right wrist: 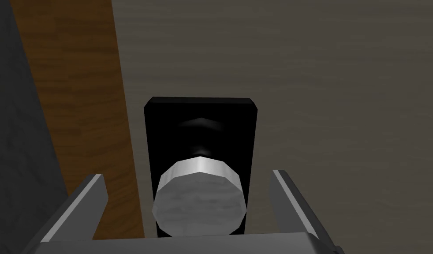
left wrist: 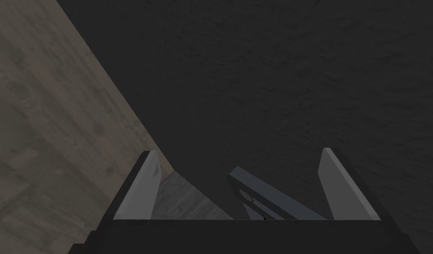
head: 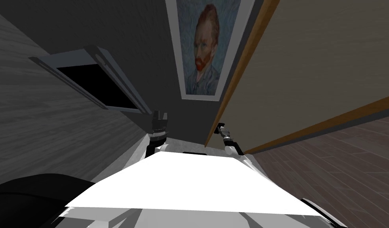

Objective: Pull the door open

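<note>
The door (head: 308, 71) is a flat beige panel on my right, edged by a brown wooden frame (head: 245, 71). In the right wrist view a round grey knob (right wrist: 199, 203) stands out from a black plate (right wrist: 200, 128) on the door (right wrist: 321, 88), close to the wooden frame (right wrist: 74, 88). My right gripper (right wrist: 187, 176) is open, one finger on each side of the knob with a gap to both. In the head view the right gripper (head: 220, 127) sits at the door's edge. My left gripper (head: 159, 116) is raised beside it, open (left wrist: 235, 152) and holding nothing.
A framed portrait (head: 201, 51) hangs on the dark wall just left of the door frame. Further left is a grey-framed opening (head: 94, 83) with a black area inside. Brown plank floor (head: 340, 166) lies to the right below the door.
</note>
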Motion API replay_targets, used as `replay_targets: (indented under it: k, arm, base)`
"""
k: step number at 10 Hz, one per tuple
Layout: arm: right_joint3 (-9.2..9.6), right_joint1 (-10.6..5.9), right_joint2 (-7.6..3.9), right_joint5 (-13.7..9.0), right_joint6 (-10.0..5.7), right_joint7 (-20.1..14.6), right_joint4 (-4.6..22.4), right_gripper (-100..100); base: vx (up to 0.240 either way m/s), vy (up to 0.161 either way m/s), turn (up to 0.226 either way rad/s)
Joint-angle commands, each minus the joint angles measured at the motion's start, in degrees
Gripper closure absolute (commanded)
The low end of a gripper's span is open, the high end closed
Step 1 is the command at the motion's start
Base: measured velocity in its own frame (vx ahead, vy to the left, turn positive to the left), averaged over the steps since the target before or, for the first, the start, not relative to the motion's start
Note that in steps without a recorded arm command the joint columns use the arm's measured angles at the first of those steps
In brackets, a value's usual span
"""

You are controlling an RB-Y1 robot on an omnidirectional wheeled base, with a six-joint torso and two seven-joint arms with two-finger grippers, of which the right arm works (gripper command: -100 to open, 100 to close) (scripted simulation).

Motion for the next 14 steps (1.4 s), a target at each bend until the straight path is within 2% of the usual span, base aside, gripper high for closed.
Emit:
replay_targets:
  k: [1, 2, 3, 4, 9, 10, 11, 14]
  arm:
    - [-0.26, -0.98, 0.21, -0.02, 0.03, -0.44, 1.63, -100]
    - [-1.12, -1.44, 0.64, -0.36, 0.26, -0.34, 2.62, -100]
    - [-0.92, -1.03, 0.62, -0.37, 0.41, 0.14, 1.63, -100]
    - [-0.92, -1.03, 0.62, -0.37, 0.41, 0.14, 1.63, 100]
    - [-0.92, -1.03, 0.62, -0.37, 0.41, 0.14, 1.63, 100]
    - [-0.13, -0.69, -0.36, -0.32, -0.11, -0.74, 1.3, 100]
    - [0.1, -0.6, -0.61, -0.31, -0.25, -0.98, 1.2, 100]
    - [1.76, 0.1, -2.52, -0.19, -1.31, -2.76, 0.47, 100]
  base:
    - [0.038, -0.021, 0.032]
    - [0.03, -0.011, 0.08]
    - [0.015, -0.008, 0.026]
    - [-0.002, 0.001, -0.023]
    - [-0.001, 0.0, -0.001]
    - [-0.109, -0.046, 0.13]
    - [-0.191, -0.067, 0.139]
    - [-0.185, -0.059, 0.132]
